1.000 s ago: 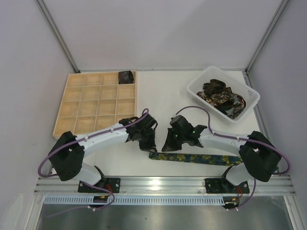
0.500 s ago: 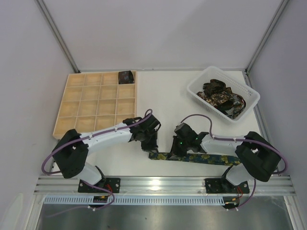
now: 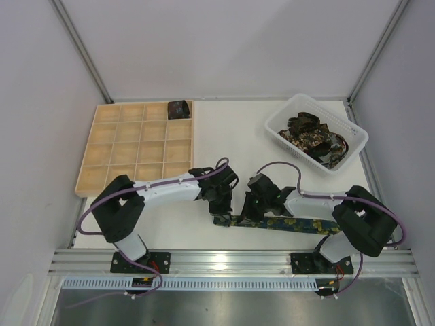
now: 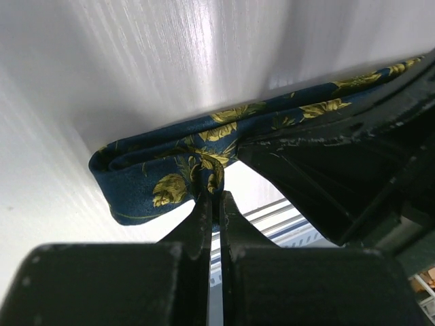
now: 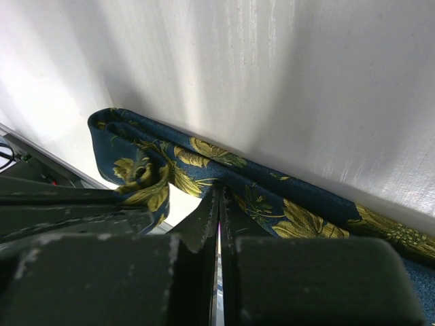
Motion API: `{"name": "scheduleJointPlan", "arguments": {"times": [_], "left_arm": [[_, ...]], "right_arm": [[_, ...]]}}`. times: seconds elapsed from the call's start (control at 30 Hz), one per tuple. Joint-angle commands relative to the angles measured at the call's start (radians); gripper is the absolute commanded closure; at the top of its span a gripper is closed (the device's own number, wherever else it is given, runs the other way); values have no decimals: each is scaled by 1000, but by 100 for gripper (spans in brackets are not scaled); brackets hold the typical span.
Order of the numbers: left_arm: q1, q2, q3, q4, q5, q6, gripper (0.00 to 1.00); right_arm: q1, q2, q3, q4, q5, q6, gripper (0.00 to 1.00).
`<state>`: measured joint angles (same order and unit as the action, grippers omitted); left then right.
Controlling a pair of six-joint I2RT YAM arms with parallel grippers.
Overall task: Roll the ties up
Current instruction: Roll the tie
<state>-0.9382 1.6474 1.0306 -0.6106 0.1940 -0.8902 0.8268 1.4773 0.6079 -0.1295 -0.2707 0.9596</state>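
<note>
A navy tie with yellow-green flowers (image 3: 292,224) lies flat along the table's near edge. Its left end is folded over on itself. My left gripper (image 3: 221,208) is at that folded end, and in the left wrist view its jaws (image 4: 214,195) are shut on a pinch of the navy tie (image 4: 163,170). My right gripper (image 3: 253,212) is just to the right of it. In the right wrist view it is shut (image 5: 219,193) on the near edge of the navy tie (image 5: 285,210). The two grippers are almost touching.
A pale wooden grid tray (image 3: 109,146) stands at the back left, with one dark rolled tie (image 3: 179,109) in its far right corner cell. A white slotted basket (image 3: 353,129) at the back right holds several dark ties (image 3: 309,136). A metal rail (image 3: 231,259) runs along the near edge.
My left gripper has moved right to the tie's left end and closed in beside my right gripper. My right gripper has come down onto the tie. The tie's left end is now folded.
</note>
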Motion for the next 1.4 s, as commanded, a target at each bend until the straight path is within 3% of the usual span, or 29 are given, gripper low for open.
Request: {"name": "scheduleJointPlan", "arguments": {"times": [0.0, 0.1, 0.33, 0.87, 1.37], "left_arm": [[-11, 26, 26, 41, 22, 5, 100], [-11, 32, 11, 61, 18, 23, 99], [-11, -34, -87, 155, 1, 42, 83], [-10, -110, -170, 244, 28, 39, 58], [-8, -189, -253, 350, 48, 54, 48]], "right_arm": [[-14, -9, 21, -71, 38, -25, 100], [-23, -23, 27, -78, 25, -22, 100], [-49, -64, 64, -122, -13, -25, 100], [-58, -48, 116, -121, -96, -4, 95], [-61, 0, 110, -39, -218, 4, 70]]}}
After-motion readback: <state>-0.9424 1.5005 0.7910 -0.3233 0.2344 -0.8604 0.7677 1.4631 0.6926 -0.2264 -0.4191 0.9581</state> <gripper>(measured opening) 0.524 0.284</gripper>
